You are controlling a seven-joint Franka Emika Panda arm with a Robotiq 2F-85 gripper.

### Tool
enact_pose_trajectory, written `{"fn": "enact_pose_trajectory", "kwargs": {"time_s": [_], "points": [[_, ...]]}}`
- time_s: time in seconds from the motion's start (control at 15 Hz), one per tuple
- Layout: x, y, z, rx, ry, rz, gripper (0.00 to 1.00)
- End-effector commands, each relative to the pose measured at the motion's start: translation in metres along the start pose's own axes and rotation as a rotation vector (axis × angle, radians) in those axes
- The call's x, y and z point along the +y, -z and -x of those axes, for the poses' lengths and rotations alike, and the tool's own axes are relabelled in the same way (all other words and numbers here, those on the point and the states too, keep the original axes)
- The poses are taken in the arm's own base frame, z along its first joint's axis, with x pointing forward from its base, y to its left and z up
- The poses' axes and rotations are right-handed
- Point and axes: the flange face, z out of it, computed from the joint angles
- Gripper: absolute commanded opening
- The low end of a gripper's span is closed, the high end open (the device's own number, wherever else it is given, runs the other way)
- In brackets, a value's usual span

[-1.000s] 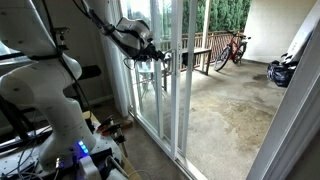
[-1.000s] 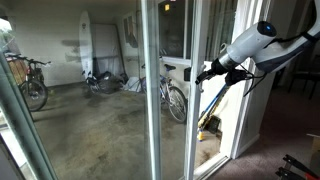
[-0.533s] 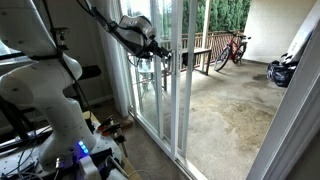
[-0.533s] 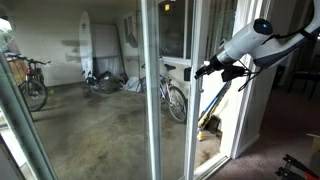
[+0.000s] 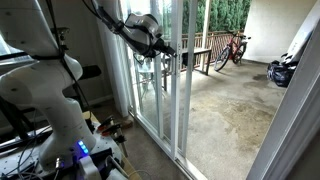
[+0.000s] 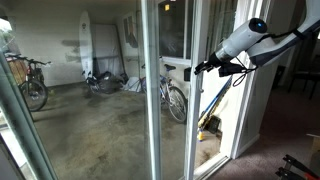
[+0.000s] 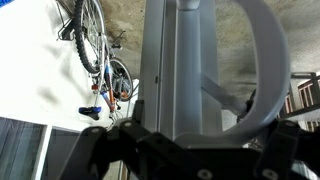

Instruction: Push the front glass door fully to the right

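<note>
Exterior views are both showing the jaws standing at the front glass door (image 5: 168, 105), on its handle side. Wrist view is showing the loop handle (image 7: 268, 60) just ahead of the jaws; they are fully open. Risk: the jaws slipping off the curved handle mid-push, leaving the door short.

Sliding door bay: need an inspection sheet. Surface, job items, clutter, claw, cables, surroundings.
Surface: concrete patio floor, stained.
Job's things: front glass door, with the loop handle on its upright edge.
Clutter: bicycle behind the glass, red bicycle, surfboard.
Grippers: claw at handle height by the door edge; fully open.
Cables: loose wires by the robot base.
Surroundings: railing, greenery beyond.
</note>
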Motion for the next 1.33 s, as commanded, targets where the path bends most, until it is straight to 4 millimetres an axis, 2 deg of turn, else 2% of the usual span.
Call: {"fn": "enact_pose_trajectory", "kwargs": {"time_s": [0.0, 0.73, 1.07, 1.27], "points": [[0.012, -0.008, 0.01, -0.009, 0.018, 0.004, 1.0], [0.017, -0.011, 0.03, -0.023, 0.099, -0.031, 1.0], [0.048, -0.021, 0.027, -0.071, 0.059, -0.106, 1.0], [0.063, -0.028, 0.033, -0.106, 0.027, -0.188, 1.0]]}}
